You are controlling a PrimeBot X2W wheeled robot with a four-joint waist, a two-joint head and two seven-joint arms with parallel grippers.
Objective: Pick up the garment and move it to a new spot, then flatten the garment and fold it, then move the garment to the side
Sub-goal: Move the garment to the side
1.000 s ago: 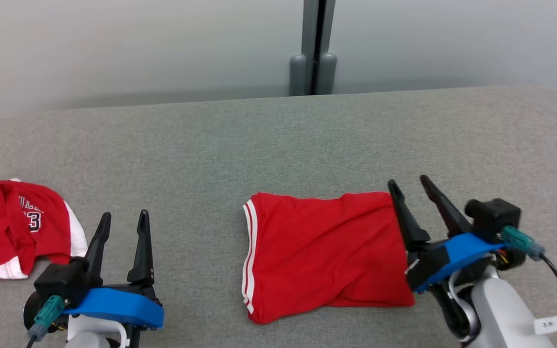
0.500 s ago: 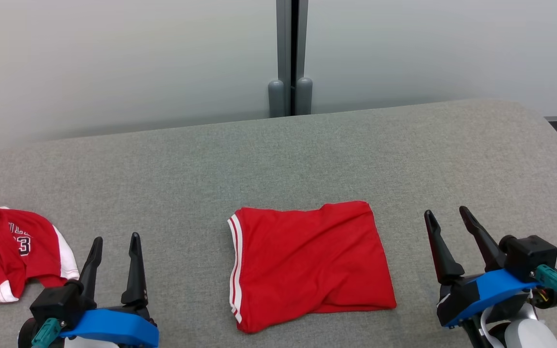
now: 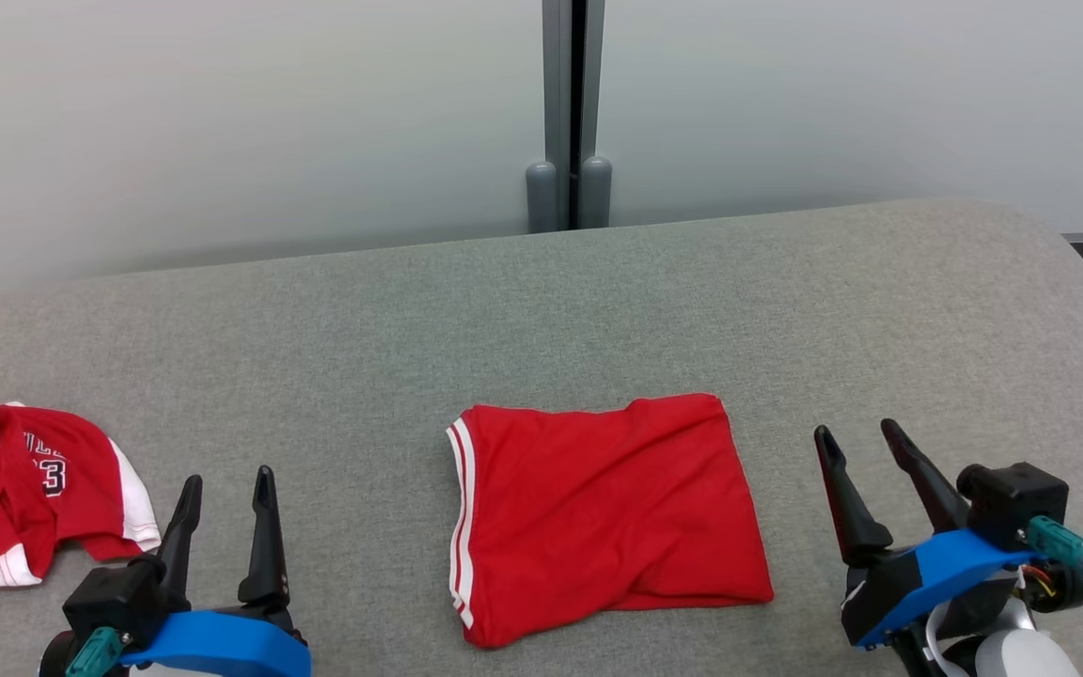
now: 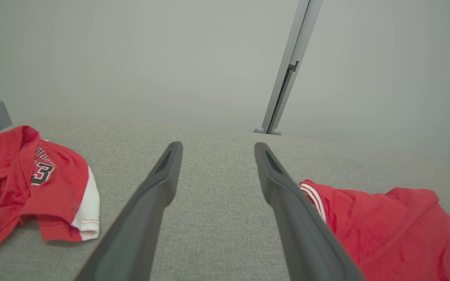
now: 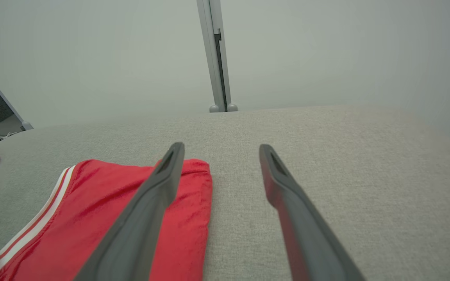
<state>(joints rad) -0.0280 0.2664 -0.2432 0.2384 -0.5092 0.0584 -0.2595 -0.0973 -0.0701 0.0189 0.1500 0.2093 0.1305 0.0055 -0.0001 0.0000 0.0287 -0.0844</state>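
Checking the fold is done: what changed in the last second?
The right gripper, open, drew back rightward and toward the robot, off the right edge of the folded red garment; a gap now separates them. Nothing was grasped. That garment, the left gripper and the red jersey stayed put; the camera shifted.

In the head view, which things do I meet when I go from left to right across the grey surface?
The red and white jersey, left gripper, folded red garment, right gripper.
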